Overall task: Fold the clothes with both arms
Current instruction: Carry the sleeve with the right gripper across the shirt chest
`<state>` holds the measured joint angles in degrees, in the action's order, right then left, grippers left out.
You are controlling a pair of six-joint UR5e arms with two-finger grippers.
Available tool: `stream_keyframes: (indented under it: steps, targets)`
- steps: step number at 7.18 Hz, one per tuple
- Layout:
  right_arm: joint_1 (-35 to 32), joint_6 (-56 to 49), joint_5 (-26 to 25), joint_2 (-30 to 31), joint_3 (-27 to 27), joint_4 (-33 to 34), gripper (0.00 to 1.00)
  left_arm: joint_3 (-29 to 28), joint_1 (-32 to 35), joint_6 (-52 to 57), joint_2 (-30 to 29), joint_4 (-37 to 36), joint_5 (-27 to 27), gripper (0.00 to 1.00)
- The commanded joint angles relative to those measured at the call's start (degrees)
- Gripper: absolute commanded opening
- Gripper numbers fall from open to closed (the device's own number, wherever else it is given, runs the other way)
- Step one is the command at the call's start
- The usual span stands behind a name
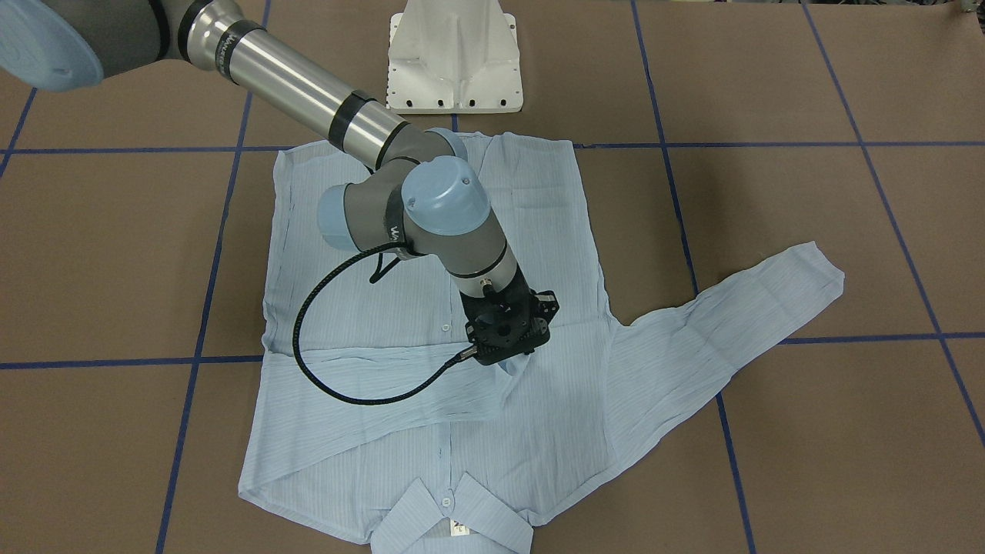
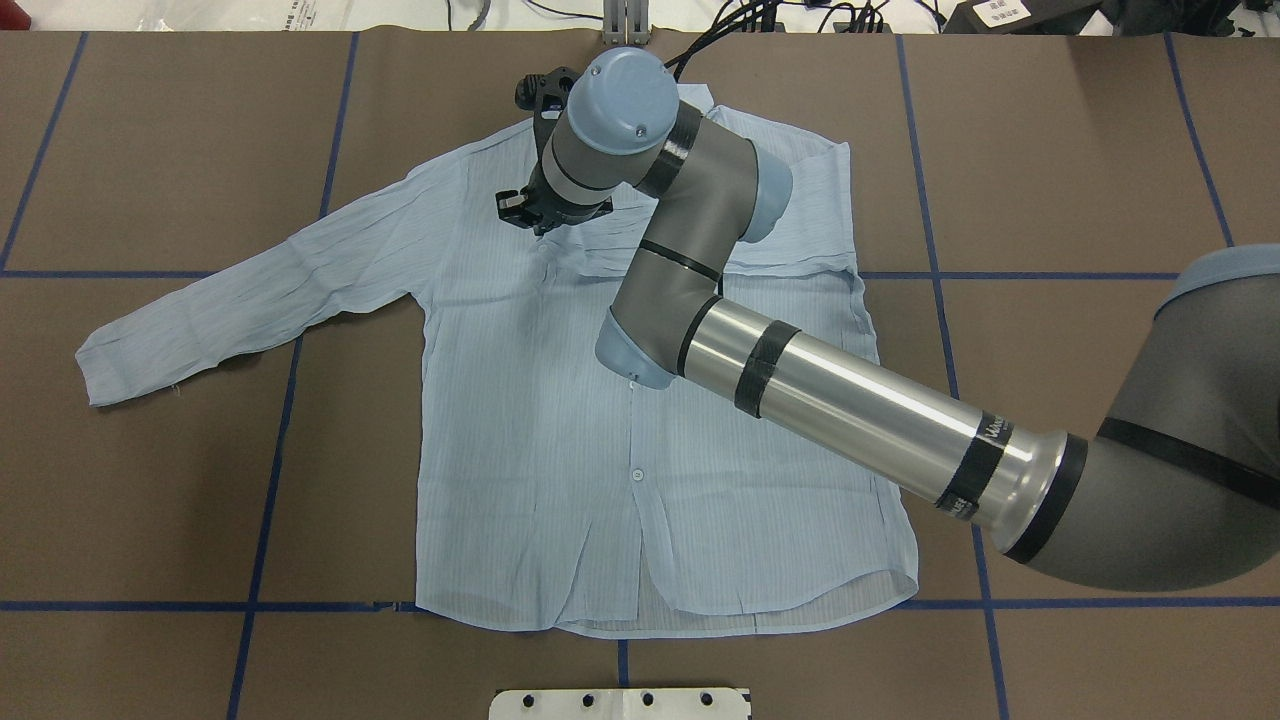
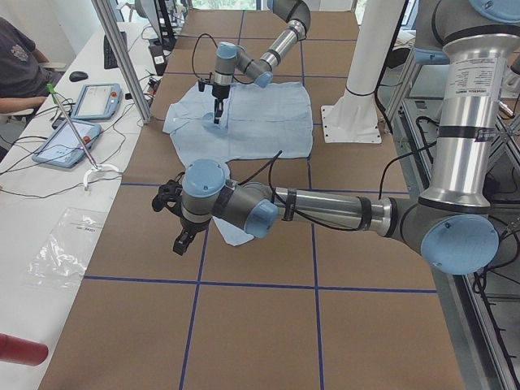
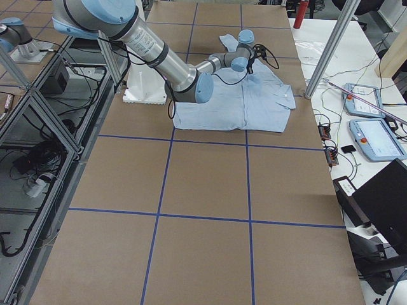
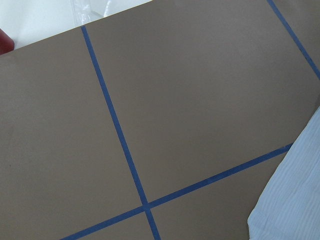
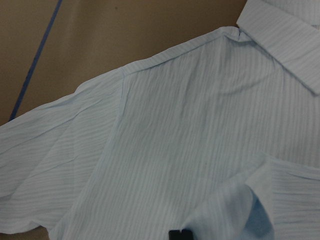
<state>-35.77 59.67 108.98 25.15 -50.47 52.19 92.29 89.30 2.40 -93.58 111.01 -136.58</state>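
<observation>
The light blue shirt lies flat and front up, with its collar on the far side from my base. One sleeve stretches out sideways. The other sleeve is folded across the chest. My right gripper points down at the chest below the collar. In its wrist view the fingertips are together on a raised fold of that sleeve's end. My left gripper hovers above the table near the outstretched cuff; I cannot tell if it is open.
The white pedestal stands at the shirt's hem side. Blue tape lines grid the brown table. An aluminium post, tablets and a seated person are beyond the far edge.
</observation>
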Motion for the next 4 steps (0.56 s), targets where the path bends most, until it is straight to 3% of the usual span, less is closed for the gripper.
stream_keyframes:
  steps: [1,3,4]
  targets:
    - [2.01,-0.17,-3.68,-3.25,2.3,-0.16,1.0,-0.78,0.0,0.06,-0.46,0.0,0.09,0.99]
    - [2.11,-0.08,-3.69,-3.79,2.22,-0.07,1.0,-1.58,-0.09,-0.73,-1.08,0.08,0.09,0.99]
    - [2.11,0.79,-3.78,-3.88,1.78,1.49,1.0,-1.93,-0.78,-6.22,-2.3,0.78,0.26,0.99]
